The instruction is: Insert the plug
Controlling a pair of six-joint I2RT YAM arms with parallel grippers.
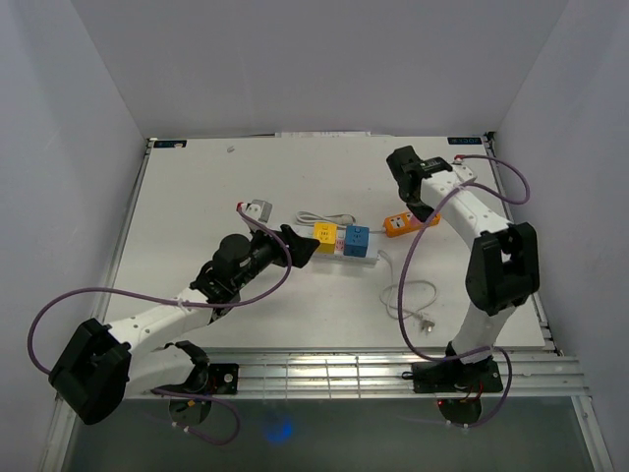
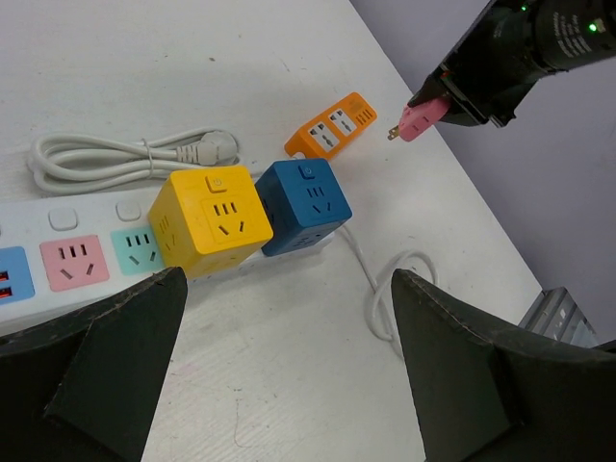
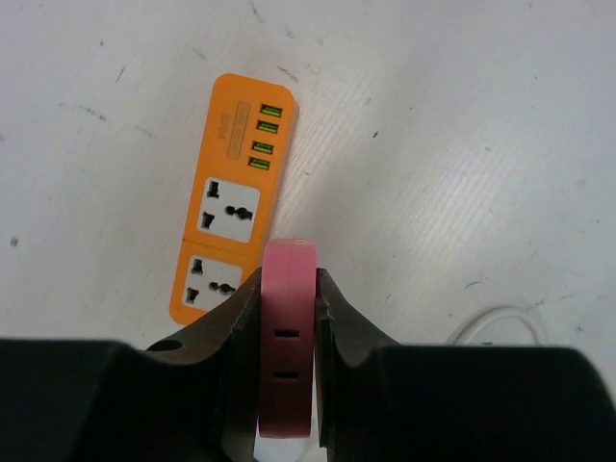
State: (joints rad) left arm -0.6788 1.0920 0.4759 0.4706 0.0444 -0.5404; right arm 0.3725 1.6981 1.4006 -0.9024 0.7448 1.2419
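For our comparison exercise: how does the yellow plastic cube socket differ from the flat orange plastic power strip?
The yellow cube socket is blocky and sits on a white power strip; the orange power strip lies flat on the table. Orange has green USB ports; yellow shows none. Both show empty outlets.

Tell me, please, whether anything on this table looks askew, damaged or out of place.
Nothing looks damaged or spilled. The orange power strip lies at a slant to the white strip, and a white cable trails loose near the table's near edge. The pink plug sits straight between the right fingers.
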